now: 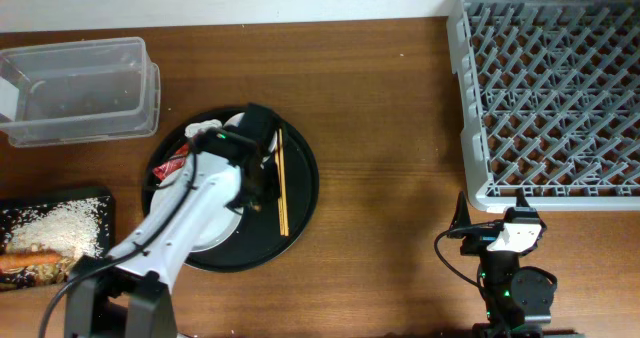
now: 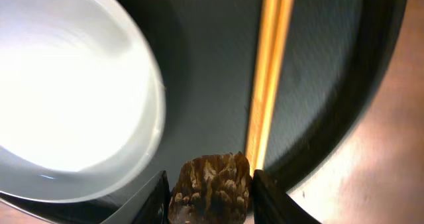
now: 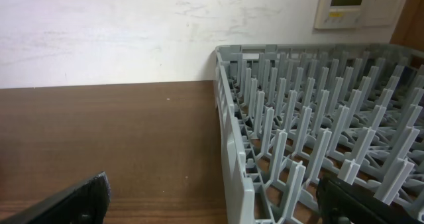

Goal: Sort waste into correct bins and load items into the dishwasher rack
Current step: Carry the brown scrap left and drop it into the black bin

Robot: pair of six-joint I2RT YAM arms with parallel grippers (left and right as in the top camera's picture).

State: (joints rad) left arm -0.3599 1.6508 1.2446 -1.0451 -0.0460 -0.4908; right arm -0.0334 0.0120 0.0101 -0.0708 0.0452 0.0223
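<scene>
Presently the left gripper is clamped on the small brown food lump over the round black tray — just beside the wooden chopsticks. The right gripper — fingers wide apart — faces the dishwasher rack.

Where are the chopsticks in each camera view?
Overhead: chopsticks lie on the right side of the round black tray.
Left wrist: chopsticks form a vertical band right of centre.
Right wrist: not in it.
Shared landmark: the round black tray, overhead and left wrist only.
</scene>
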